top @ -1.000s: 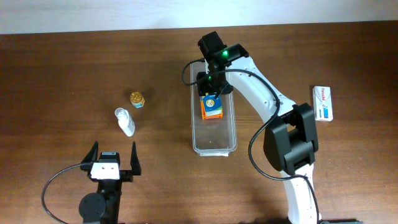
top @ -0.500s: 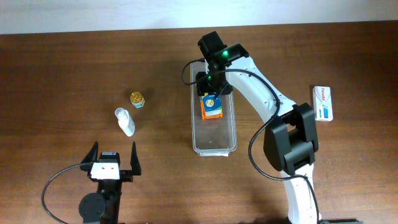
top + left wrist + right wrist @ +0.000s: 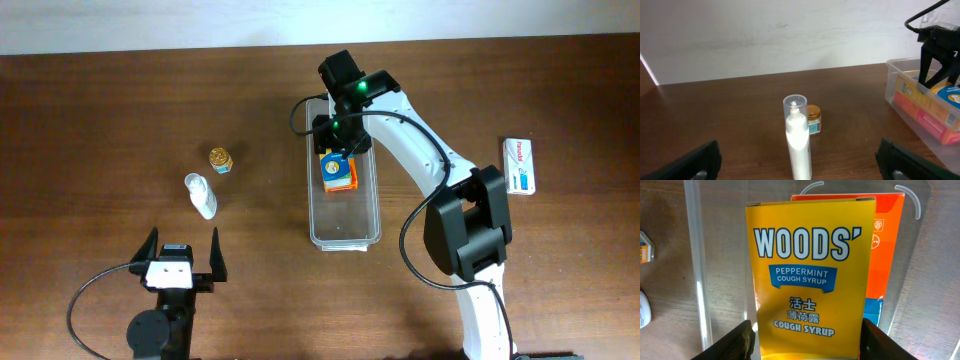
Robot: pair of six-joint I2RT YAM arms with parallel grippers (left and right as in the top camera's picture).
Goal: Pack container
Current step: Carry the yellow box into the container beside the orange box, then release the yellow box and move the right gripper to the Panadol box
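The container (image 3: 345, 225) is a long clear bin in the middle of the table. An orange box (image 3: 351, 180) lies inside it toward the far end. My right gripper (image 3: 341, 150) hangs over that end, shut on a yellow Woods' cough syrup box (image 3: 810, 280), which sits above the orange box (image 3: 887, 245) within the clear walls (image 3: 695, 255). My left gripper (image 3: 183, 245) rests open near the front left edge, with nothing between its fingers. From the left wrist the container (image 3: 900, 67) shows at far right.
A white bottle (image 3: 201, 195) lies left of the container, straight ahead of the left gripper (image 3: 800, 165). A small gold-lidded jar (image 3: 221, 160) stands just behind it. A white and blue flat box (image 3: 519, 165) lies near the right edge.
The yellow box in my right gripper is still about where it was, over the orange box. The left arm has not moved.
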